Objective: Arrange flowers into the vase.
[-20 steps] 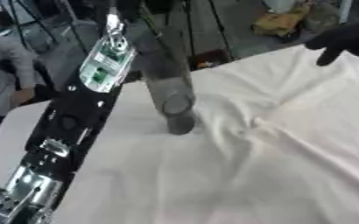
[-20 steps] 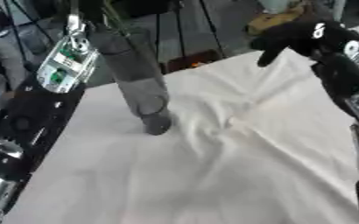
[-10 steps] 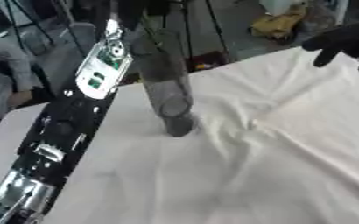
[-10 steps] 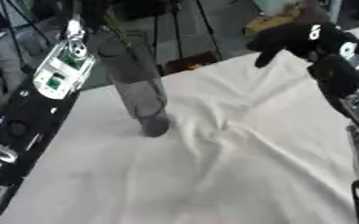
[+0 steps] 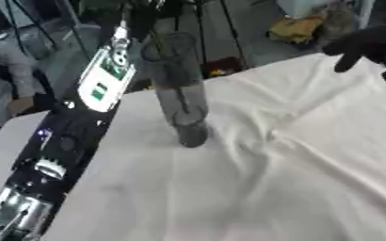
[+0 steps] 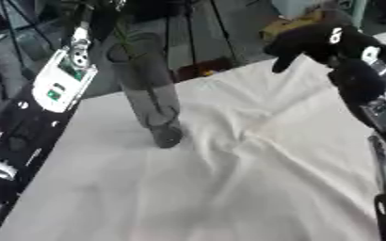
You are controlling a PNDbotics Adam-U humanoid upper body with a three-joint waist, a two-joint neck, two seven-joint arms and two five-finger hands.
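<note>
Tall clear glass cylinder vase [image 5: 182, 94] upright on wrinkled white tablecloth [image 5: 254, 179], green stems [image 6: 129, 40] inside. Black right hand [image 6: 316, 42] well apart, raised, fingers loosely drooping, empty. Left hand above vase rim; fingers indiscernible.

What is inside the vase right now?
Green stems run down inside the clear vase, with leaves above its rim. The left hand is hidden in the dark foliage at the top. Whether there is water cannot be told. The right hand hangs apart.
</note>
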